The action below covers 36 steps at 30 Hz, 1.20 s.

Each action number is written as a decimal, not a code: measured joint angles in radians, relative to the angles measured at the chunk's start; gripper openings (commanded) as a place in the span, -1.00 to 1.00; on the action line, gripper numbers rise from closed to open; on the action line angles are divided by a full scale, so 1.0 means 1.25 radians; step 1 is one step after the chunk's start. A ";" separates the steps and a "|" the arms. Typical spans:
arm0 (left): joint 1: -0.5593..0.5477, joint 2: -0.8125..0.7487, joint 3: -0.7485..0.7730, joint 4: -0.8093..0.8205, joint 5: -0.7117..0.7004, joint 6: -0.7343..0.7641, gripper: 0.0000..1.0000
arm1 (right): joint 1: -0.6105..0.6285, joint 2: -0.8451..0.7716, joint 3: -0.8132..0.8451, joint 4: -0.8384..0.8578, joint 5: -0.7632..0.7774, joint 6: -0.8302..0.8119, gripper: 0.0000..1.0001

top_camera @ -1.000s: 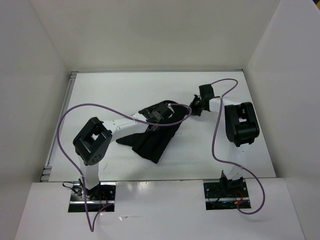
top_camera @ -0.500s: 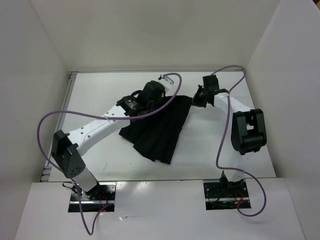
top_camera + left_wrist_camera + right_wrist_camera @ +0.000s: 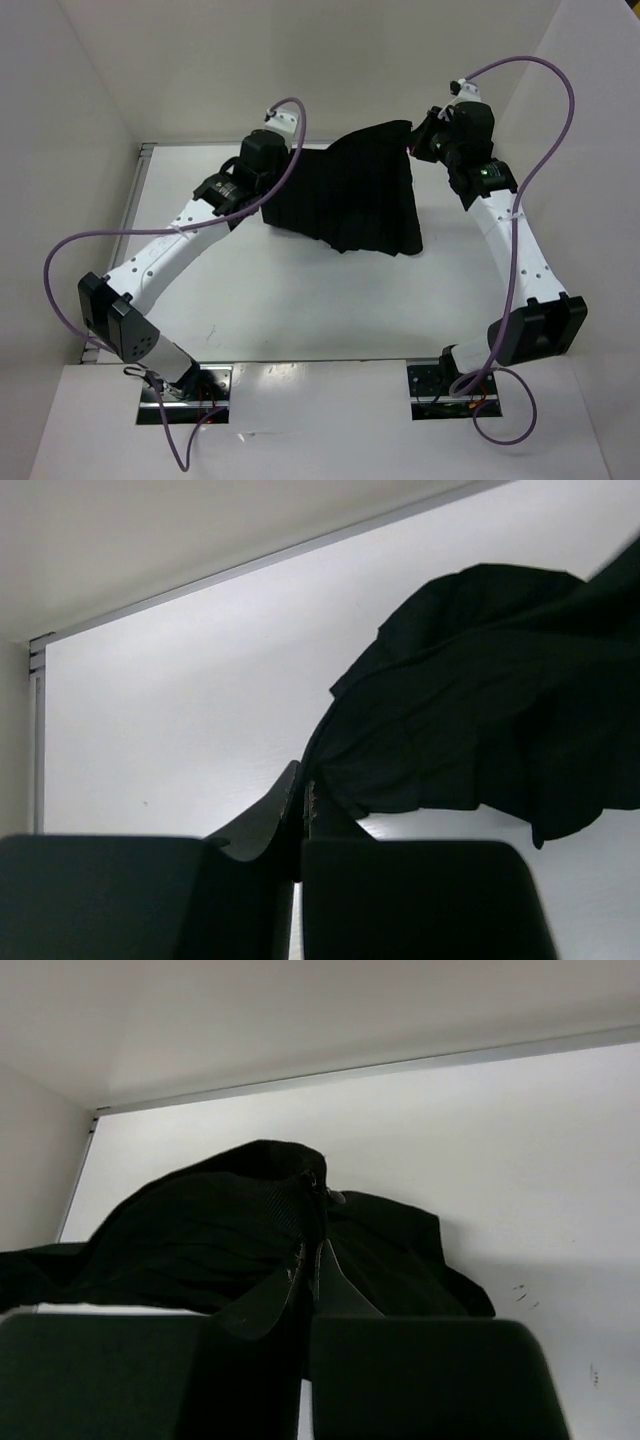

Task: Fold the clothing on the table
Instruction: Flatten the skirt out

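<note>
Moved: skirt, heaped on the middle of the counter a second ago, now hangs spread wide; left gripper and right gripper have swung out toward the far wall.
Count: one skirt, two grippers, two purple cables, two base plates.
Left side: left gripper clamped shut on a skirt corner, with the cloth running off to its right.
Right side: right gripper pinched shut on the opposite corner, with the cloth bunched around its tips and to its left.
Skirt: stretched between both grippers; cannot tell whether the hem touches the counter.
In the way: draped cloth hides the counter beyond each gripper.
</note>
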 measured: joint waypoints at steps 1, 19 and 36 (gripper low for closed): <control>0.018 0.000 0.000 0.009 0.012 -0.006 -1.00 | -0.001 -0.003 0.000 -0.001 0.000 -0.009 -1.00; 0.077 -0.547 -0.129 0.027 0.421 -0.146 -1.00 | 0.006 -0.421 -0.089 -0.108 -0.160 -0.073 -1.00; 0.111 -0.209 -0.056 0.056 0.345 -0.113 -1.00 | -0.028 -0.203 -0.129 -0.092 -0.190 -0.042 -1.00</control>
